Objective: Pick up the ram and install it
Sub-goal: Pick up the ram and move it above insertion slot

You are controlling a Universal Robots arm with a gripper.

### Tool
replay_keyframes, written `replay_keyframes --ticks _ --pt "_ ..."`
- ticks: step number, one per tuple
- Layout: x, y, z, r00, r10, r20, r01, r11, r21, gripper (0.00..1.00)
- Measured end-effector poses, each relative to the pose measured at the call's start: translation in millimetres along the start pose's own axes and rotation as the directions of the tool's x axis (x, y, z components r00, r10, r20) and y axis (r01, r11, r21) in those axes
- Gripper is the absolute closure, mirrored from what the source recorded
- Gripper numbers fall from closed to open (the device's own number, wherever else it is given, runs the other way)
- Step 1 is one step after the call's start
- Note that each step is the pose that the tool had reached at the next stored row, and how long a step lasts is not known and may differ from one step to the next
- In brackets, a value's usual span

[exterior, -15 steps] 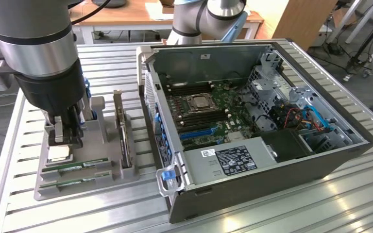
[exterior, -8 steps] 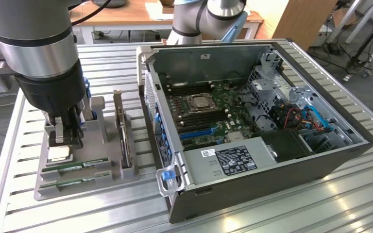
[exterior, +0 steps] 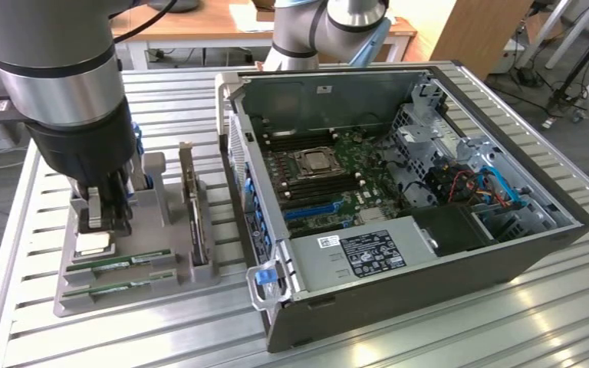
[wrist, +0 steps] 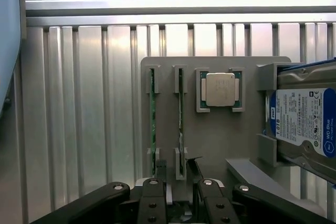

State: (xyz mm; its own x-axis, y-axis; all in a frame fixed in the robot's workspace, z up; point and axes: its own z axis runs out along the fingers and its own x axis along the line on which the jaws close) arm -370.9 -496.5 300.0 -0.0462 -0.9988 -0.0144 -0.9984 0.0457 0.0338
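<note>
While the hand (wrist: 178,167) hovers with jaws apart, the ram (wrist: 181,114) lies directly ahead in its grey tray (wrist: 215,135), long axis running straight away between those jaws.

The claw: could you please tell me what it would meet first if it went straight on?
Most likely the ram, lined up ahead of the open claw in the grey tray; depth is hard to judge.
</note>
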Motion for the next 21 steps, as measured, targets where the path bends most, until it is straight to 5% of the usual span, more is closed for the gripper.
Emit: replay_keyframes --ticks 21 --pt "0.3 -0.6 19.0 1.0 0.0 -0.0002 0.0 1.0 -0.0001 0.7"
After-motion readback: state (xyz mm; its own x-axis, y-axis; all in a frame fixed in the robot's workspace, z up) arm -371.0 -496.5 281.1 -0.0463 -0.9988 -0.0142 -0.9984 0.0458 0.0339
